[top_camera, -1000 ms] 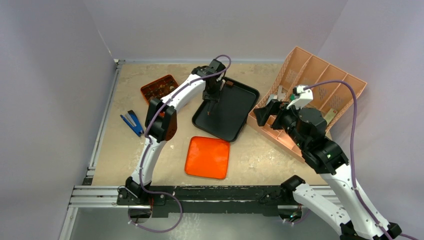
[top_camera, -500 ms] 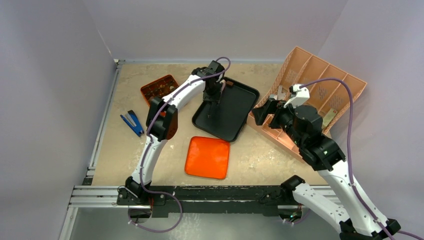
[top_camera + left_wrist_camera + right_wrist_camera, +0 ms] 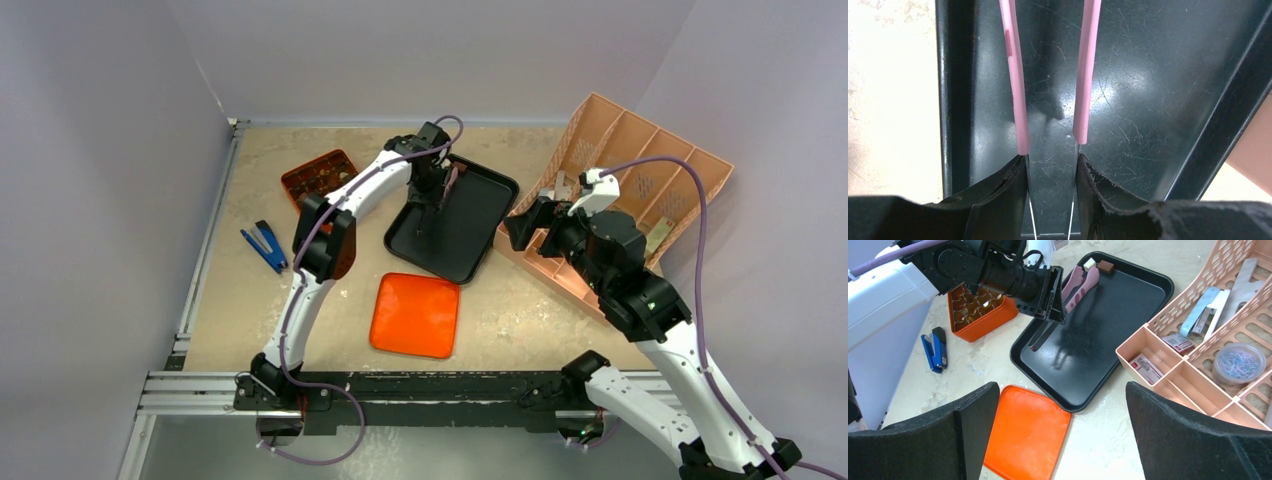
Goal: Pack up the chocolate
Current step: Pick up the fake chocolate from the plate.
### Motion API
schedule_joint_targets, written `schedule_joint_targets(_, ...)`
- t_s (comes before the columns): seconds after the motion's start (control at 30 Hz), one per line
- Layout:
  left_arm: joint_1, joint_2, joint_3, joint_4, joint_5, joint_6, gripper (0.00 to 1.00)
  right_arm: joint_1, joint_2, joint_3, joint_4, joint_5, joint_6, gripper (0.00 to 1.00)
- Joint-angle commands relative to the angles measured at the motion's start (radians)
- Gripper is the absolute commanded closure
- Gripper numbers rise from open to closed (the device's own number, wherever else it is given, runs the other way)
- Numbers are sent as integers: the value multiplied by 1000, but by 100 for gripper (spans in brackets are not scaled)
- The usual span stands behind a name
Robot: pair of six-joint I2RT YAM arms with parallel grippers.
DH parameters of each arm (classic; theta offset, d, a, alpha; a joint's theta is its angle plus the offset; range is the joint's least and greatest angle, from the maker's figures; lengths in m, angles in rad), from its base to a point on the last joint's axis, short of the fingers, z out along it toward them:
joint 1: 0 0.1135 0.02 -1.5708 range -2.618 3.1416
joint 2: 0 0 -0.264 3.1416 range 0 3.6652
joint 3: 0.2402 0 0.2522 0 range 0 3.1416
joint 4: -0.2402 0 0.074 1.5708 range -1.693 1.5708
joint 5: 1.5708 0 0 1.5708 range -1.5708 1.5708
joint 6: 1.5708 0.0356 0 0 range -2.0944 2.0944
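Left arm (image 3: 350, 190) stretched forward, left claw (image 3: 1050, 167) gripping pink tongs (image 3: 1080, 282), right claw (image 3: 1060, 392) wide open

pink tongs (image 3: 1015, 90) over black tray (image 3: 470, 230); orange lid (image 3: 415, 314) nearer; orange box (image 3: 318, 176), blue stapler (image 3: 264, 245) left; peach organizer (image 3: 640, 170) right

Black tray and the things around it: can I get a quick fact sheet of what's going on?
black tray: two chocolates in its far corner
cream chocolate: at the tong tips
brown chocolate: next to the cream one
pink tongs: held over the tray
left gripper: jaws clamped on the tongs
right gripper: jaws wide open, empty
orange box: left of the tray, uncovered
orange lid: lying flat in front of the tray
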Motion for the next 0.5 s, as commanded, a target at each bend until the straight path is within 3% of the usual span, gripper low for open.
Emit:
schedule_joint_targets(0.0, -13, -30, 15, 22, 50, 43, 62, 4, -12, 19, 33, 16, -15, 2)
schedule_joint_targets(0.3, -23, -25, 13, 29, 34, 64, 64, 4, -6, 21, 40, 19, -15, 2)
schedule_joint_targets(0.47, -23, -11, 37, 45, -48, 55, 64, 4, -7, 24, 41, 19, -14, 2)
